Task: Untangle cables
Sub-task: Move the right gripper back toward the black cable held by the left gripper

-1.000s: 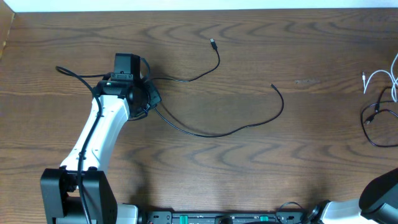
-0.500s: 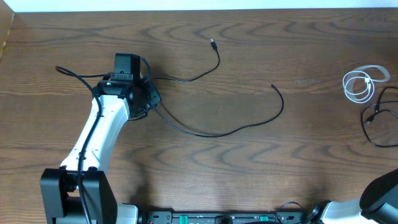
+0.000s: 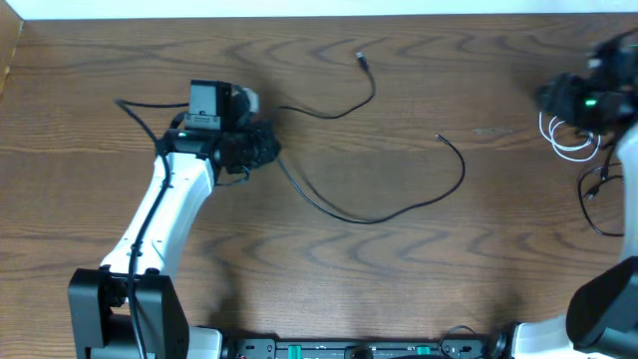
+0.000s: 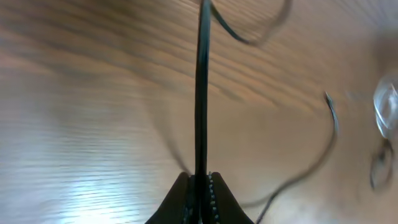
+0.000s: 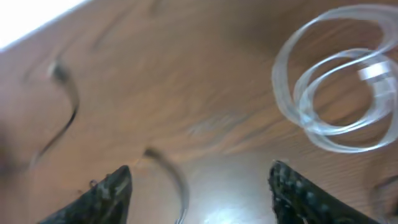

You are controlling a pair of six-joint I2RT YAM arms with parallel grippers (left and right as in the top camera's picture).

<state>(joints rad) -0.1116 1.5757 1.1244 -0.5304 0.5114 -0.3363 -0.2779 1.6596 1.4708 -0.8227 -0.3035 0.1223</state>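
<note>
Now, the left gripper (image 4: 199,182) is pinched tight on the black cable (image 3: 379,213), whose length runs away rightward. The white cable (image 5: 368,73) lies coiled just below and to the right of the right gripper (image 5: 200,174) — fingers spread wide, plainly the nearer arm.

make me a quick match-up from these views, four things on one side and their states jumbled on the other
Things:
1. left end effector
2. right end effector
3. white cable
4. black cable

States:
A. coiled in loops
B. open, fingers wide apart
C. shut on a cable
D. pinched between fingers, running out straight from them

Pairs: 1-C, 2-B, 3-A, 4-D
</note>
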